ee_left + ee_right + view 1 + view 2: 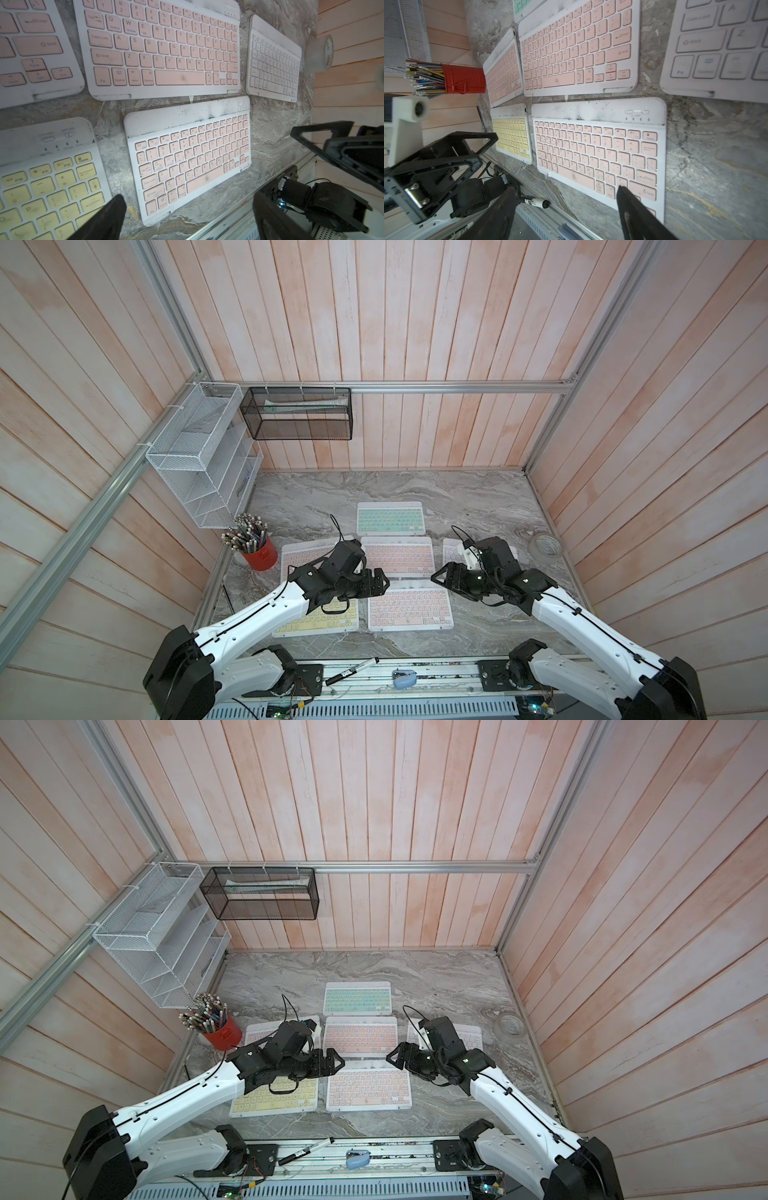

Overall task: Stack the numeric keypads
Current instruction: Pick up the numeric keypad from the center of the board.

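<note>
My left claw [383, 581] stands wide open with nothing in it, hanging by the far left corner of the near pink keypad [409, 608], just beside the yellow keypad [316, 620]. My left wrist view shows both fingers, one of them above the yellow keys. My right claw [439, 577] is parted too, with nothing between its jaws, and it faces the left claw from the far right corner of the same pink keypad. In my right wrist view one finger [633, 214] lies over that keypad's corner keys. I cannot tell whether it touches them.

My left arm covers much of the left pink keypad [299, 558] and part of the yellow one. My right arm hides most of the white keypad [451, 551]. In both top views the key legends are too small to read.

I count six keypads: three pink, one yellow, one mint green, one white. Each lies flat and alone on the marble surface [478, 497], and none is stacked on another. The mint green keypad [390, 518] is farthest from me. The middle pink keypad [399, 556] lies just before it, between the left pink and the white.

There is one red cup [262, 558] of pencils by the left edge and one tape roll [545, 545] at the right. One marker [353, 670] and one small blue thing [404, 678] lie on the front rail. Two mesh racks hang on the walls, a white rack [195, 456] and a black rack [299, 414].
</note>
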